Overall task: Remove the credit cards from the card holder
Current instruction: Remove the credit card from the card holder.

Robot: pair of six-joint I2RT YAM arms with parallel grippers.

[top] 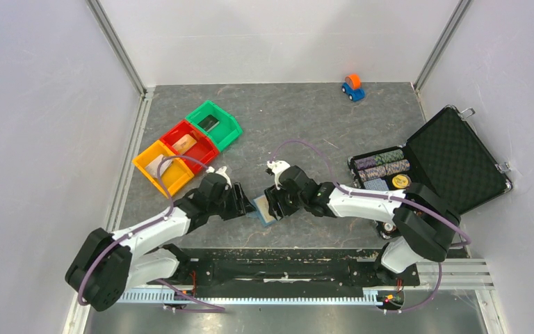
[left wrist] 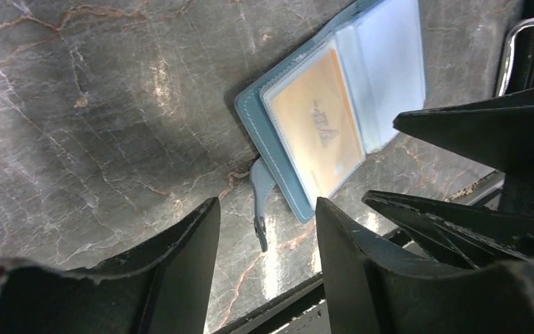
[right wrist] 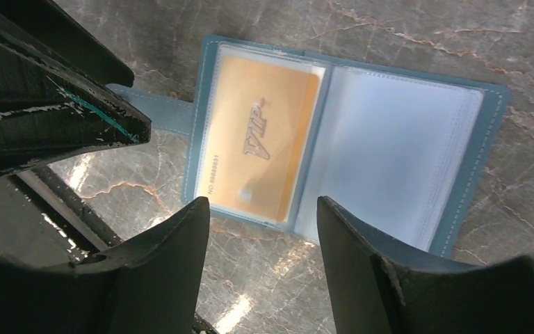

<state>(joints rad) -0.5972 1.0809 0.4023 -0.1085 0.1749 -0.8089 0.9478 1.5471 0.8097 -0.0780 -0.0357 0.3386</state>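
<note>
The card holder point(top: 265, 209) lies open and flat on the dark marbled table between my two grippers. It is slate blue, with clear pockets inside point(right wrist: 396, 149). One gold credit card point(right wrist: 261, 142) marked VIP sits in its left pocket point(left wrist: 318, 129); the right pocket looks empty. The holder's strap point(left wrist: 263, 188) sticks out toward my left gripper point(left wrist: 265, 217), which hovers open just short of the holder's edge, holding nothing. My right gripper point(right wrist: 263, 209) is open above the holder's near edge, also holding nothing. The two grippers' fingers are close together.
Green point(top: 213, 124), red point(top: 189, 143) and yellow point(top: 161, 165) bins stand at the left; a tan flat piece lies in the red one and a whitish one in the yellow. An open black case point(top: 459, 163) with poker chips point(top: 382, 167) is at the right. A toy car point(top: 352, 87) sits far back.
</note>
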